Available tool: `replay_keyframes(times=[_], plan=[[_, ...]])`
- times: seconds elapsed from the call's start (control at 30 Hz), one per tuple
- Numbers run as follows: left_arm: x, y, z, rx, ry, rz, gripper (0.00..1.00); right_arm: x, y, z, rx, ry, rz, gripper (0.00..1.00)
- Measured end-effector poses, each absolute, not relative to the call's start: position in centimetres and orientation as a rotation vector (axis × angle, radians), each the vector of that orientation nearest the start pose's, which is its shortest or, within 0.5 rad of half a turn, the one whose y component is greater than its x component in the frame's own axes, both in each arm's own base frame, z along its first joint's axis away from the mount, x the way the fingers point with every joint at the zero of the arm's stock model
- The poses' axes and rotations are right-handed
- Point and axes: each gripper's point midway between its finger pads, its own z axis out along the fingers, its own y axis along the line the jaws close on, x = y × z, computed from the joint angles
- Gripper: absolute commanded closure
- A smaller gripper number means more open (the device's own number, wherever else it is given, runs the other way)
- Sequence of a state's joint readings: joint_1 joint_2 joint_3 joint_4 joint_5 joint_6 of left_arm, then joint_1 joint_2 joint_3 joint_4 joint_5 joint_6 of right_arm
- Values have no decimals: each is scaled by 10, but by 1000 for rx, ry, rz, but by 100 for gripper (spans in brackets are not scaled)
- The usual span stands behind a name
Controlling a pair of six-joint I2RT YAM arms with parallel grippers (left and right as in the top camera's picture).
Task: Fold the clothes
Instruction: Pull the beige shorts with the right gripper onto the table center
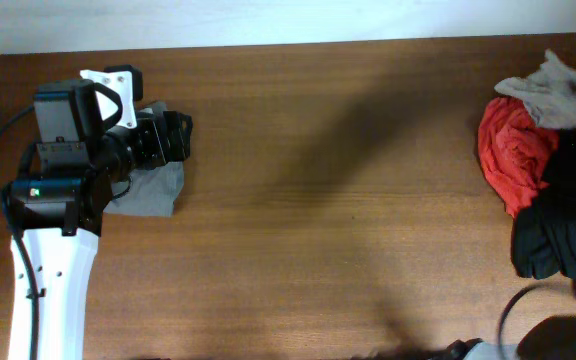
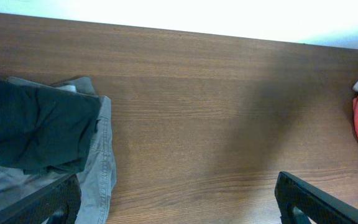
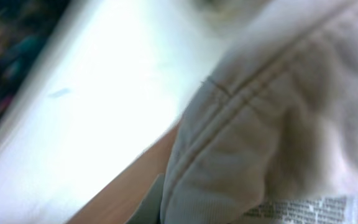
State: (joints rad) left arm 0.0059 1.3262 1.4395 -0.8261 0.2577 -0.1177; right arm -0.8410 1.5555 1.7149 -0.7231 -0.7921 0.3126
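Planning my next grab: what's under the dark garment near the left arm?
A grey garment, its seamed edge showing along the dark garment's right side. How much of it lies beneath is covered.

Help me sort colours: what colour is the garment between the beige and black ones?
Red garment, best seen overhead.

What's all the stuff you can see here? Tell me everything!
table: 1, brown wood, under everything
grey garment: 1, grey, left side, under the left gripper
left black garment: 1, black, lying on the grey garment
beige garment: 1, beige, far right, held up by the right gripper
red garment: 1, red, right, beside the beige one
right black garment: 1, black, right, below the red one
left gripper: 1, black, open, over the grey garment
right gripper: not seen
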Motion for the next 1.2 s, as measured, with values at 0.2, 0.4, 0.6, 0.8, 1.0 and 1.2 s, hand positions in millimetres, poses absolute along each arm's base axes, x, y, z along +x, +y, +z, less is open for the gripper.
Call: replay_keyframes(times=[0.2,0.4,0.6,0.8,1.0,1.2], plan=[[375,-42,300,-6,2280,-353,1,403,-84,411,317,1940,554,96],[375,-42,300,-6,2280,-353,1,430,0,357,192,2157,479,96],[375,-42,300,-6,2280,-353,0,445,43,316,70,2281,392,96],[375,-42,299,-6,2281,-353,0,447,37,310,56,2293,288,96],[375,-42,300,-6,2281,-353,1,446,56,307,-5,2304,323,96],[375,-42,300,-6,2280,-353,1,463,139,257,-147,2395,442,76]])
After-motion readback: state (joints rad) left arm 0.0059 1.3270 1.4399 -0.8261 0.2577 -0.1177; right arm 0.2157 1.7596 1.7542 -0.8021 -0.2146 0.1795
